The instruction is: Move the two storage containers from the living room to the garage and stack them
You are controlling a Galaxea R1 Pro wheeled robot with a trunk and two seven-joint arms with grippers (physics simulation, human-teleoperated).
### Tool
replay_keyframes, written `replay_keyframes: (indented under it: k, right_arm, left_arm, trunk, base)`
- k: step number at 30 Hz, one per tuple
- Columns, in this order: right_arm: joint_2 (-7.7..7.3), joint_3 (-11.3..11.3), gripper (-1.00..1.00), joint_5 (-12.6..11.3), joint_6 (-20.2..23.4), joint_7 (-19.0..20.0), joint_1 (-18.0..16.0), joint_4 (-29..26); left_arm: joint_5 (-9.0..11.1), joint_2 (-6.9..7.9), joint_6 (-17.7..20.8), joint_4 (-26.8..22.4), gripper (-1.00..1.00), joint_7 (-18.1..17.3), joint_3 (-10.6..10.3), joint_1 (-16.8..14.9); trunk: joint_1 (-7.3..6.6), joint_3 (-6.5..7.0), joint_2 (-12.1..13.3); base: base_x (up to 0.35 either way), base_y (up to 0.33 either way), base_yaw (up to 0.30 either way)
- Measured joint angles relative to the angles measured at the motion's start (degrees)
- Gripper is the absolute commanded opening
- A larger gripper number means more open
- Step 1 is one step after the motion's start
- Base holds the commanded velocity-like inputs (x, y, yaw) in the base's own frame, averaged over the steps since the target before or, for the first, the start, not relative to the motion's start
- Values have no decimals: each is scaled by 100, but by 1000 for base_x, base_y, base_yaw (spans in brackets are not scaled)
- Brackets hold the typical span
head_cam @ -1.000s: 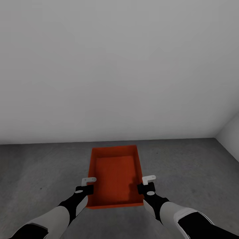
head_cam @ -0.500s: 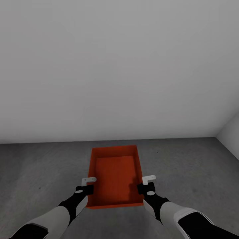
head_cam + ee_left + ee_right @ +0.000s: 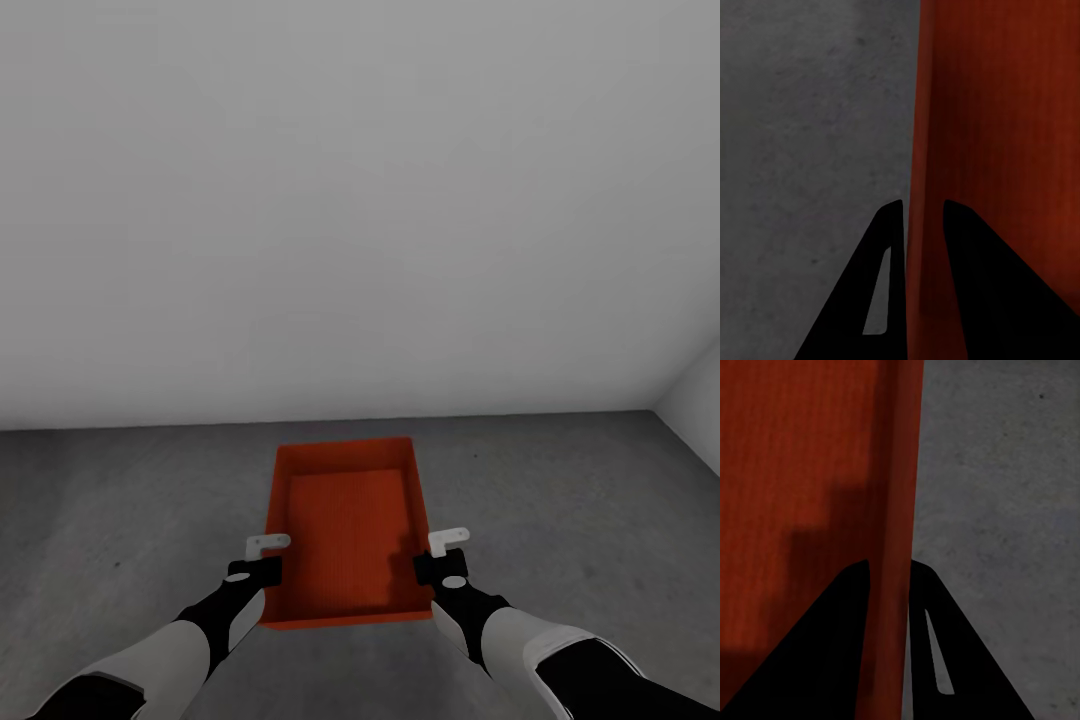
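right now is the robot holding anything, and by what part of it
One orange-red storage container, held by both long side walls: the left gripper straddles one wall near its rim, the right gripper the opposite wall, above the concrete floor.

The storage container [image 3: 345, 530] is held up in the air above the floor [image 3: 120, 500], in front of the wall [image 3: 350, 200]. The left hand [image 3: 262, 558] is at the container's left long wall near its near end, one finger on each side of that wall; the right hand [image 3: 440, 553] straddles the right long wall likewise
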Motion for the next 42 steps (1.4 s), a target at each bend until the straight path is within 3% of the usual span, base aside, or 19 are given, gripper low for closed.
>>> replay_keyframes:
  k: [42]
  right_arm:
    - [-7, -4, -100, 6, 1, 7, 0, 0]
  left_arm:
    - [-7, -8, 0, 4, -100, 9, 7, 0]
  trunk:
    - [923, -768, -1685]
  base:
    - [0, 0, 0]
